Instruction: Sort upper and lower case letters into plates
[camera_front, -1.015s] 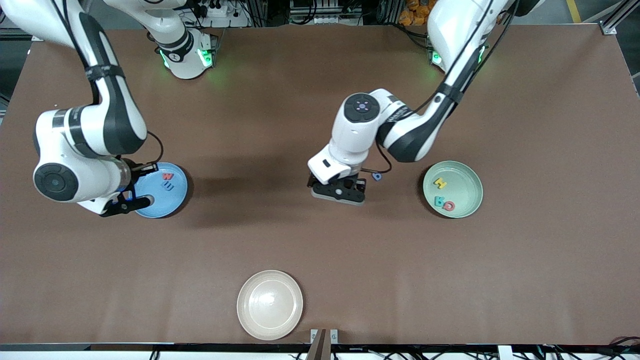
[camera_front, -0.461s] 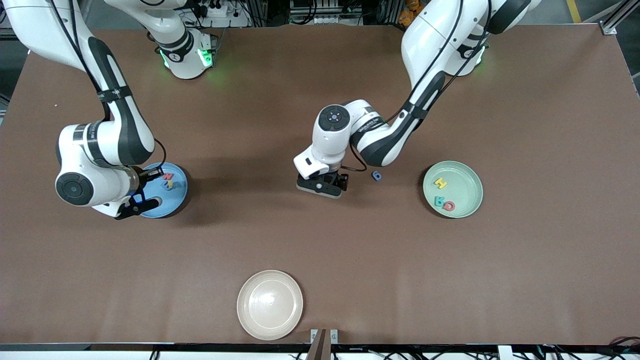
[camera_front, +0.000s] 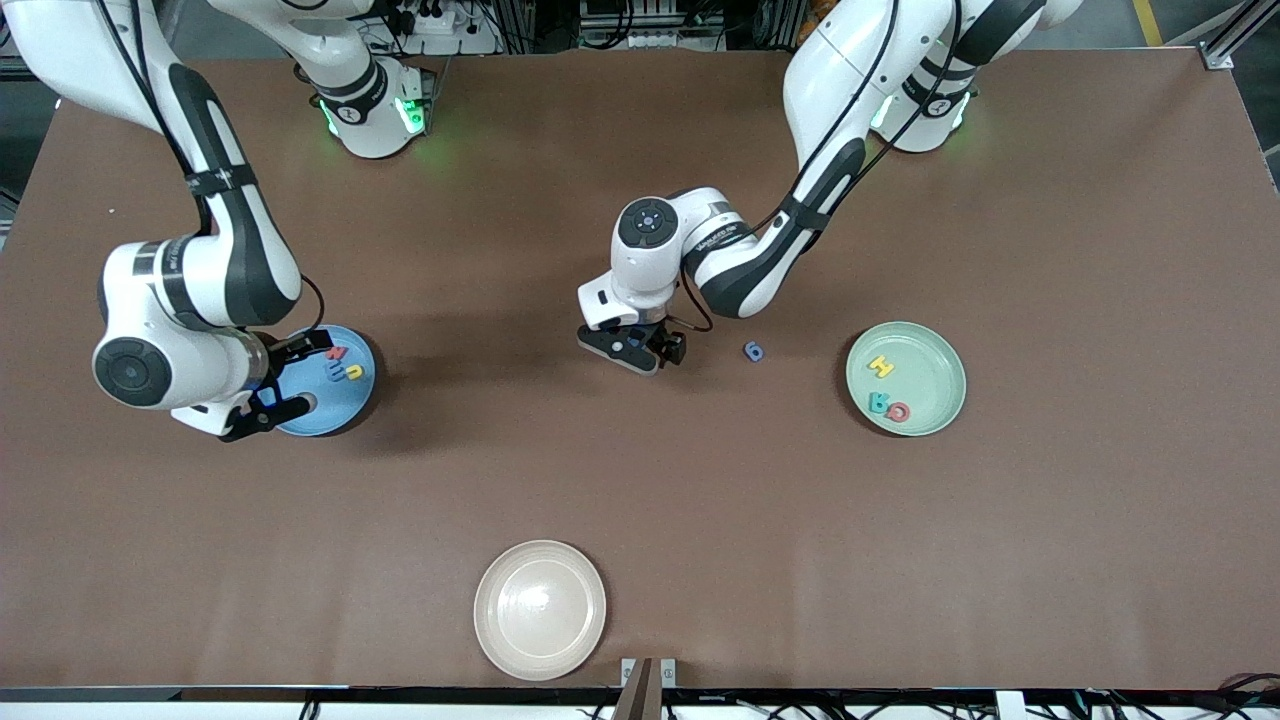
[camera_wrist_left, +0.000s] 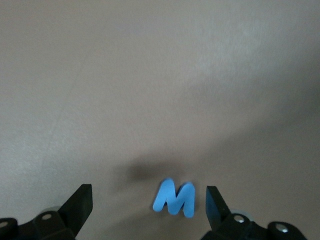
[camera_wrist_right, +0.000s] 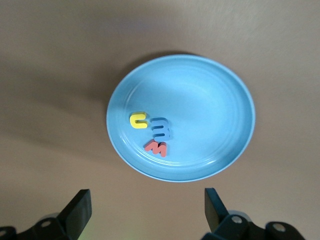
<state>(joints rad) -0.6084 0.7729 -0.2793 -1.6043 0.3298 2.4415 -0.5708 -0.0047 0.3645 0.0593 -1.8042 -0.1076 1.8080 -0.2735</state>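
On the brown table (camera_front: 640, 480) we see a blue M (camera_wrist_left: 174, 198) only in the left wrist view, lying between the spread fingers of the left gripper (camera_front: 632, 350). A blue g (camera_front: 753, 351) lies beside, toward the mint plate (camera_front: 935, 345) holding H, R, Q. The right gripper (camera_front: 268, 385), released and empty, hangs over the sky blue plate (camera_wrist_right: 210, 100) with u, m, w. A cream plate (camera_front: 540, 610) is nearest the camera.

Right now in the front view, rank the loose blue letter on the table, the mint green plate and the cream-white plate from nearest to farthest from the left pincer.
1. Loose blue letter, on the table beside the left pincer, toward the left arm's end.
2. Mint green plate, farther toward that same end.
3. Cream-white plate, by the table edge nearest the front camera.
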